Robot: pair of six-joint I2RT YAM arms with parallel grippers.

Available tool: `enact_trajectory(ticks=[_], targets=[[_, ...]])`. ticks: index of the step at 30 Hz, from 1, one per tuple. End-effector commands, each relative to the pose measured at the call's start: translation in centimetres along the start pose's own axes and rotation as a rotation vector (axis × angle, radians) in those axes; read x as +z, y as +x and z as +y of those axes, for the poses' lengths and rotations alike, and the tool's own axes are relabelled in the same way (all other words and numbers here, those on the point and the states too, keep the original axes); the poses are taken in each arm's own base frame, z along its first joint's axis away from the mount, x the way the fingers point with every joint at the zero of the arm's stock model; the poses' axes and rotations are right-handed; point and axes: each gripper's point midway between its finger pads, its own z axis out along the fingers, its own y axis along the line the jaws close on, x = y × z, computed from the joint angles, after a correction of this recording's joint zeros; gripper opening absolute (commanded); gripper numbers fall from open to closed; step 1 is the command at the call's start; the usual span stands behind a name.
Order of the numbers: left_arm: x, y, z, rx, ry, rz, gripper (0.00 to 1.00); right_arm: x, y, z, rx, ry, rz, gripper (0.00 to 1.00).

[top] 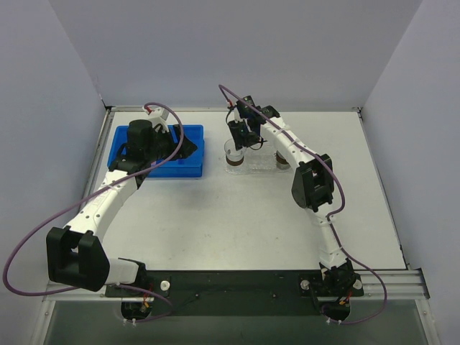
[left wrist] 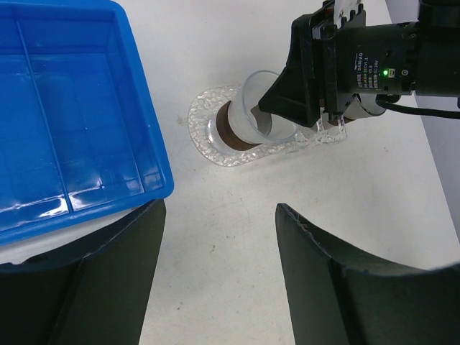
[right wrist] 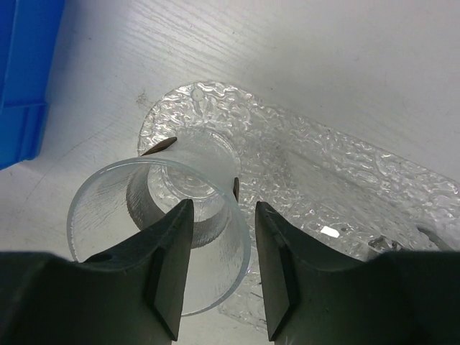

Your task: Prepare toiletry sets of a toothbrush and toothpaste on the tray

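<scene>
so the right hand is parked over the left end of the tray, with its fingers straddling the wall of the clear cup that stands there: one finger hangs inside the mouth, the other just outside the rim. The gap is narrow, and as far as I can see the wall sits loose in it, not pinched, so I'd call that a slack, slightly parted hand holding nothing. A rim grip makes sense to me, since a cup that wide wouldn't fit between those fingers any other way. The cup stands upright with a brown ring around its lower part in the tray's rounded end, maybe to keep it steady on the bumpy plastic. From above there seems to be a second cup at the tray's other end, mostly hidden by the arm. The left hand hovers over the bench at the edge of the blue bin, on the tray's side. It's spread wide with nothing in it, probably because the bin is where supplies get fetched. Thing is, I can't spot a toothbrush or toothpaste in any view, not even in the part of the bin the left wrist camera shows. So my read is the sets aren't started yet
</scene>
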Motion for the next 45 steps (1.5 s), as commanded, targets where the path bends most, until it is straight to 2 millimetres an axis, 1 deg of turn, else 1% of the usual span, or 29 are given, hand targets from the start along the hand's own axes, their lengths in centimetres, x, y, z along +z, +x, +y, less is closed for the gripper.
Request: enact_trajectory(ticks=[1, 4, 8, 9, 13, 15, 17, 18, 19, 21, 22, 25, 27, 28, 29, 30, 31, 32, 33, 35, 36, 37, 38, 39, 41, 42, 43, 44, 45], targets=[[-0.5, -2.0, -0.7, 0.028, 0.025, -0.048, 0.73, -2.6, -2.3, 0.3, -0.007, 0.013, -0.079, 0.36], [-0.5, -2.1, -0.8, 0.029, 0.023, -0.051, 0.73, -2.9, -2.6, 0.3, 0.000, 0.012, -0.095, 0.41], [-0.7, -2.4, -0.8, 0.030, 0.022, -0.056, 0.73, -3.5, -3.2, 0.2, 0.008, 0.012, -0.122, 0.55], [-0.8, -2.5, -0.9, 0.032, 0.023, -0.061, 0.73, -3.7, -3.4, 0.1, 0.015, 0.011, -0.130, 0.56], [-1.0, -2.7, -0.7, 0.032, 0.015, -0.062, 0.73, -4.7, -4.2, 0.0, 0.040, 0.000, -0.165, 0.58], [-1.1, -2.8, -0.4, 0.029, 0.007, -0.065, 0.73, -4.8, -4.3, -0.3, 0.058, 0.000, -0.171, 0.58], [-1.2, -2.8, -0.1, 0.019, -0.001, -0.063, 0.73, -5.7, -4.8, -0.4, 0.076, -0.005, -0.197, 0.58], [-1.4, -2.9, 0.4, 0.014, -0.014, -0.066, 0.72, -5.8, -4.8, -0.6, 0.086, -0.005, -0.200, 0.57], [-1.6, -2.9, 0.7, 0.008, -0.025, -0.067, 0.72, -6.6, -5.4, -0.6, 0.097, -0.010, -0.224, 0.57], [-2.1, -3.1, 1.4, -0.001, -0.046, -0.078, 0.72, -7.4, -5.7, -0.5, 0.109, -0.019, -0.242, 0.56], [-2.3, -3.1, 2.2, -0.011, -0.068, -0.079, 0.72, -8.3, -6.0, -0.5, 0.109, -0.023, -0.262, 0.55], [-2.9, -2.9, 3.9, -0.012, -0.132, -0.075, 0.71, -9.9, -6.3, -0.6, 0.122, -0.024, -0.293, 0.52], [-3.4, -3.0, 4.8, 0.021, -0.174, -0.077, 0.70, -10.7, -6.3, -0.5, 0.124, -0.024, -0.305, 0.49], [-3.7, -2.8, 5.8, 0.030, -0.225, -0.070, 0.69, -11.9, -6.6, -0.6, 0.125, -0.022, -0.327, 0.48], [-4.1, -3.4, 6.5, 0.047, -0.260, -0.079, 0.67, -11.9, -6.1, -0.6, 0.127, -0.020, -0.318, 0.47], [-4.6, -2.9, 7.5, 0.077, -0.312, -0.046, 0.65, -13.1, -6.2, -0.6, 0.127, -0.021, -0.338, 0.47], [-5.1, -3.3, 9.0, 0.097, -0.393, -0.049, 0.63, -13.6, -6.1, -0.7, 0.127, -0.017, -0.343, 0.46], [-5.6, -4.3, 9.4, 0.120, -0.421, -0.055, 0.61, -13.6, -5.4, -0.8, 0.127, -0.013, -0.330, 0.46], [-5.8, -3.7, 10.5, 0.158, -0.461, -0.007, 0.61, -15.0, -5.6, -0.8, 0.124, -0.014, -0.352, 0.45], [-6.3, -4.1, 12.1, 0.190, -0.542, 0.009, 0.59, -15.4, -4.6, -0.9, 0.121, -0.005, -0.341, 0.45], [-6.2, -4.2, 12.9, 0.206, -0.565, 0.032, 0.57, -16.8, -4.5, -1.1, 0.118, -0.002, -0.363, 0.45], [-6.2, -4.2, 13.5, 0.208, -0.584, 0.041, 0.55, -17.3, -4.3, -1.2, 0.119, 0.003, -0.367, 0.44], [-6.2, -4.2, 14.7, 0.198, -0.613, 0.052, 0.51, -17.3, -3.5, -1.4, 0.118, 0.009, -0.355, 0.44], [-6.2, -4.8, 15.1, 0.196, -0.621, 0.043, 0.50, -18.7, -3.5, -1.6, 0.122, 0.011, -0.377, 0.44], [-5.6, -4.7, 16.3, 0.189, -0.636, 0.058, 0.48, -19.6, -3.2, -2.1, 0.128, 0.014, -0.388, 0.44], [-5.3, -5.2, 16.4, 0.204, -0.634, 0.052, 0.46, -20.5, -3.1, -2.6, 0.136, 0.017, -0.402, 0.44], [-4.9, -5.3, 16.6, 0.213, -0.634, 0.058, 0.45, -20.8, -3.1, -2.9, 0.137, 0.017, -0.407, 0.44], [-4.1, -4.9, 17.3, 0.217, -0.638, 0.085, 0.44, -21.2, -3.1, -3.1, 0.135, 0.012, -0.414, 0.44], [-4.0, -5.6, 17.4, 0.233, -0.645, 0.086, 0.42, -21.8, -3.2, -3.6, 0.138, 0.016, -0.427, 0.44]])
